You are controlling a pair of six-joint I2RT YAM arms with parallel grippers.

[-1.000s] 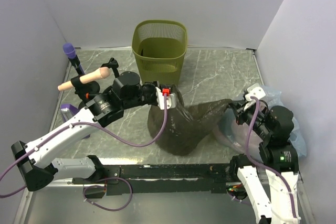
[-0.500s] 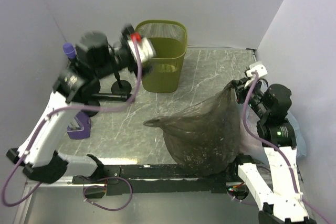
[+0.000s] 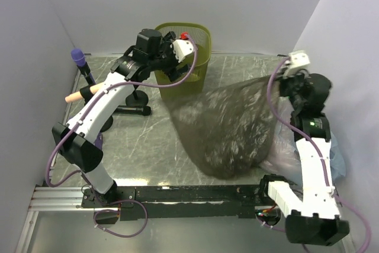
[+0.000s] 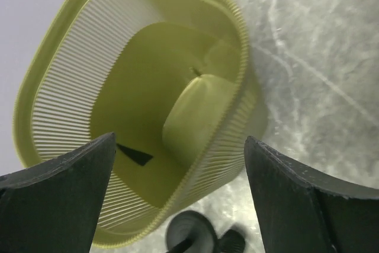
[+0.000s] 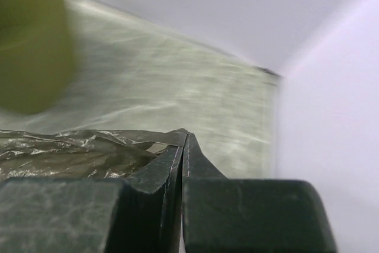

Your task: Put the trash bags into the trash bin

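The dark grey trash bag hangs blurred over the table's middle, held up by one corner at the right. My right gripper is raised at the far right, shut on that corner. In the right wrist view the crinkly trash bag runs in between the right gripper's closed jaws. The olive-green trash bin stands upright at the back wall. My left gripper hovers at the bin's front rim. The left wrist view has the left gripper wide open and holding nothing, looking down into the trash bin.
A purple-topped stand rises at the back left, with a round black base near the bin, also seen as the black base. A peach-coloured handle sticks out at the left. A clear bluish bag lies against the right wall.
My left gripper let go of the trash bag, opened wide and swung back to the bin. My right gripper rose with the bag's corner, lifting and stretching the bag.
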